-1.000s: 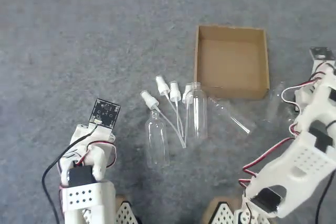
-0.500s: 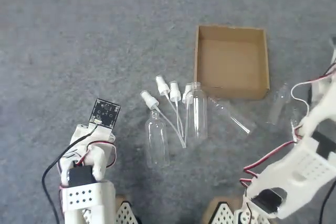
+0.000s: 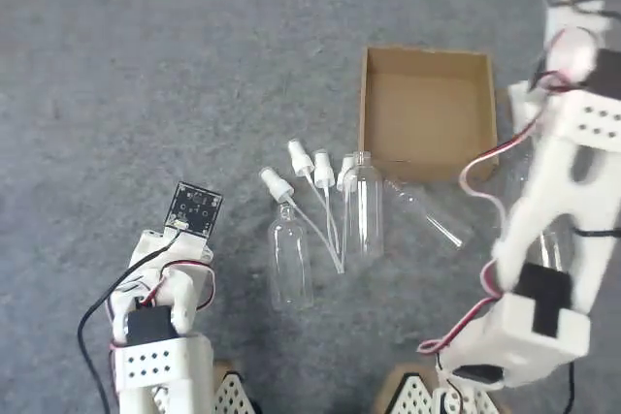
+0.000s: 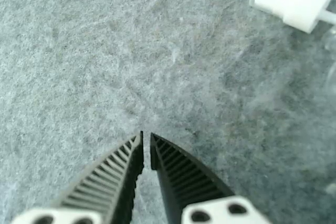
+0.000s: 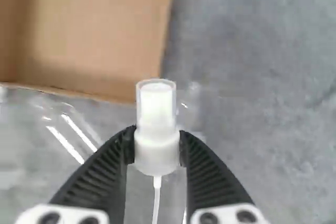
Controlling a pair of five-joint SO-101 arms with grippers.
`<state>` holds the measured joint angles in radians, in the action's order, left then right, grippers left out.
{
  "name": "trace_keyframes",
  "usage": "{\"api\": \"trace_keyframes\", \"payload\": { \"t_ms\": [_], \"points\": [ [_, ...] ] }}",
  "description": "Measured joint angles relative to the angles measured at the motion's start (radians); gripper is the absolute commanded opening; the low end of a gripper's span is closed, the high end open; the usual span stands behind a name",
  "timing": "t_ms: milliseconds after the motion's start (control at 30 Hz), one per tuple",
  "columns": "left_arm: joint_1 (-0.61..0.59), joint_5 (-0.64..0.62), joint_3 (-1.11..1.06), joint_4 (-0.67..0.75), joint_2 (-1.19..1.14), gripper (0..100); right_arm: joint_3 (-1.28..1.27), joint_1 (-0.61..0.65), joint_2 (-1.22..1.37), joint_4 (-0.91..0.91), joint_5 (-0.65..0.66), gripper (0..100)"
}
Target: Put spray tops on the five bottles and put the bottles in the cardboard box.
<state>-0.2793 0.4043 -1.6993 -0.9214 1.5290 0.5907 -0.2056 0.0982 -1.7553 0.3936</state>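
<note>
The white spray top (image 5: 156,109) is pinched by the right tool (image 5: 156,131), with one black finger on each side of it. The top is sat on no bottle, and its thin tube hangs bare. The top is held just outside a corner of the cardboard box (image 5: 79,30), next to its low brown wall. In the high view the right arm (image 3: 558,172) is seen just beside the box, on the side away from the left arm.

The left tool (image 4: 146,137) is pressed together, with only a thin crack between its toothed fingers (image 4: 113,177). It is hung low over the grey worktop (image 4: 105,51), well apart from the box and farther from it than any bottle. One loose spray top (image 4: 291,4) is laid near it.

All five bottles are laid flat on the worktop, two of them partly hidden under the right arm. Of the other three, the slanted bottle (image 3: 422,208) is closest, just beside the box wall nearest the arms. The middle bottle (image 3: 363,203) is laid next, with its neck pointed at the box's corner. The last bottle (image 3: 289,257) is laid farther from the box. The loose spray tops (image 3: 323,170), with long thin tubes, are bunched beside the middle bottle, on its side away from the box.
</note>
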Motion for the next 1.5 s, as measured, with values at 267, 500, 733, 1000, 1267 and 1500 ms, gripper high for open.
{"api": "trace_keyframes", "payload": {
  "t_ms": [267,500,733,1000,1267,1500],
  "points": [
    [0.000,0.000,0.000,0.000,0.000,1,-0.109,0.278,-0.054,-0.002,-0.115,0.6],
    [0.000,0.000,0.000,0.000,0.000,1,-0.183,0.514,-0.060,-0.002,-0.190,0.6],
    [0.000,0.000,0.000,0.000,0.000,1,-0.193,0.724,-0.060,0.009,-0.264,0.6],
    [0.000,0.000,0.000,0.000,0.000,1,-0.193,0.810,0.103,0.133,-0.316,0.6],
    [0.000,0.000,0.000,0.000,0.000,1,-0.193,0.809,0.336,0.262,-0.327,0.7],
    [0.000,0.000,0.000,0.000,0.000,1,-0.193,0.818,0.434,0.305,-0.330,0.8]
  ]
}}
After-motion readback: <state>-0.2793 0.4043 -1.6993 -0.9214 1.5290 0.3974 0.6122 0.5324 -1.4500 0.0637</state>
